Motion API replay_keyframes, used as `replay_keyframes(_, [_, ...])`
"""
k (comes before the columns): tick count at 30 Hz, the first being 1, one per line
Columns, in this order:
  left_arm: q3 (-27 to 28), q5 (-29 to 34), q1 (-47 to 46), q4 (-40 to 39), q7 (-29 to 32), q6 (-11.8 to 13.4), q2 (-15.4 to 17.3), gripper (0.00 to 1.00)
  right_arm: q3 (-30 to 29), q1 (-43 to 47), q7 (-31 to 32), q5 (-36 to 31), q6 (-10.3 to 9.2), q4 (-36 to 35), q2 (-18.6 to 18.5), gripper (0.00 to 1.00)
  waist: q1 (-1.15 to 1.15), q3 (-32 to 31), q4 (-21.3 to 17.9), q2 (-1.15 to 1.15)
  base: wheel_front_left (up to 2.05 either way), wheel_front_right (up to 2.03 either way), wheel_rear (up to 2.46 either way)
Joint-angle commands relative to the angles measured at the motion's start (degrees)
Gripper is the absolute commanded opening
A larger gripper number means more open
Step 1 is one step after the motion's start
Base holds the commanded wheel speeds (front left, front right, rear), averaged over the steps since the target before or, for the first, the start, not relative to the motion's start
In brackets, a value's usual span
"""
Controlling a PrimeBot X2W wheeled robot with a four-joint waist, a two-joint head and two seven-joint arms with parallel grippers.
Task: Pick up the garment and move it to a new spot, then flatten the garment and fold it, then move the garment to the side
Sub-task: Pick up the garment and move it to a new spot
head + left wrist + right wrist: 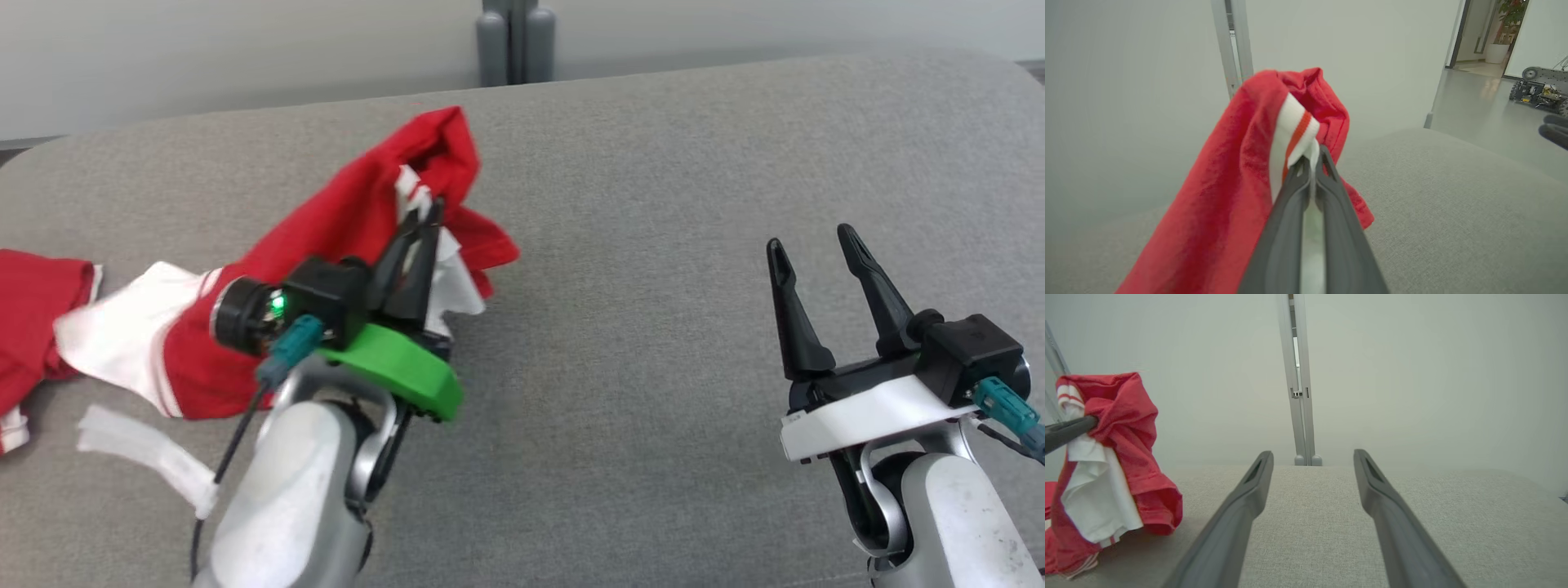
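Observation:
The garment (pixel 343 220) is red with white panels and striped trim. It is partly lifted off the grey padded surface (pixel 653 367), its lower part trailing to the left. My left gripper (pixel 424 214) is shut on a white striped band of the garment (pixel 1237 175), with the fingertips pinching the band. From the right wrist the hanging garment (pixel 1122 428) shows at the left, with a left finger (pixel 1069 430) reaching into it. My right gripper (pixel 808 245) stands open over bare surface at the right, nothing between its fingers (pixel 1249 490).
Another red and white part of the garment lies at the far left edge, and a white strip (pixel 147 453) lies near my left forearm. A grey post (pixel 516 41) stands behind the surface. A wheeled machine (pixel 1539 90) sits on the floor beside a doorway.

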Motion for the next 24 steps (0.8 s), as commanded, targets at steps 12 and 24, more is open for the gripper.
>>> replay_keyframes(12, [-19.6,-8.9,-11.8,11.9,-3.7,-0.7,-0.8,0.0,-0.5,-3.5,-4.6,2.1,-0.04,3.2,1.9,1.0,0.0,14.2,-15.7,-0.01,0.0,0.0,0.0])
replay_keyframes(24, [-23.7,-9.7,-13.4,14.8,-11.3,0.7,-0.9,1.0,-0.5,-3.4,-6.4,1.9,-0.04,7.5,2.1,1.0,0.0,9.4,-11.0,-0.01,0.0,0.0,0.0])
